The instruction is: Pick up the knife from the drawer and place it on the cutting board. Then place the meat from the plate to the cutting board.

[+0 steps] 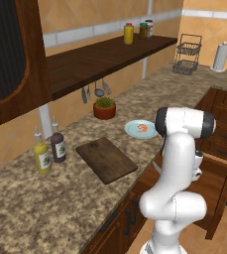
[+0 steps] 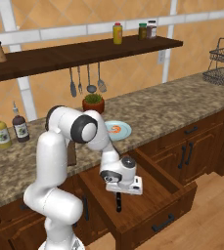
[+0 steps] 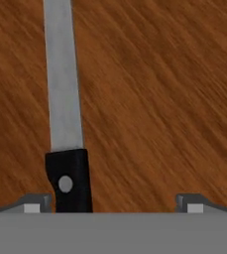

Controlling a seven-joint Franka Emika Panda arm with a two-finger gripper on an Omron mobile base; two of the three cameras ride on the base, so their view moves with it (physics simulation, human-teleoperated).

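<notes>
The drawer (image 2: 158, 223) stands pulled out below the counter, and my gripper (image 2: 123, 189) hangs low inside it, open. In the hand view the knife (image 3: 65, 124) lies on the drawer's wooden floor, silver blade pointing away and black handle close to my left fingertip (image 3: 33, 203), with the gripper (image 3: 113, 203) open and nothing gripped between its fingers. The knife handle (image 2: 118, 201) pokes out beneath the hand. On the counter the dark cutting board (image 1: 106, 159) lies bare. Right of it is the light blue plate (image 1: 135, 131) with the orange-pink meat (image 1: 142, 128) on it.
A yellow bottle (image 1: 42, 157) and a dark bottle (image 1: 58, 146) stand left of the board. A potted plant (image 1: 104, 107) sits at the wall under hanging utensils (image 1: 99, 89). Jars (image 1: 129, 33) are on the shelf; a wire basket (image 1: 187, 54) and a paper towel roll (image 1: 220, 56) stand far right.
</notes>
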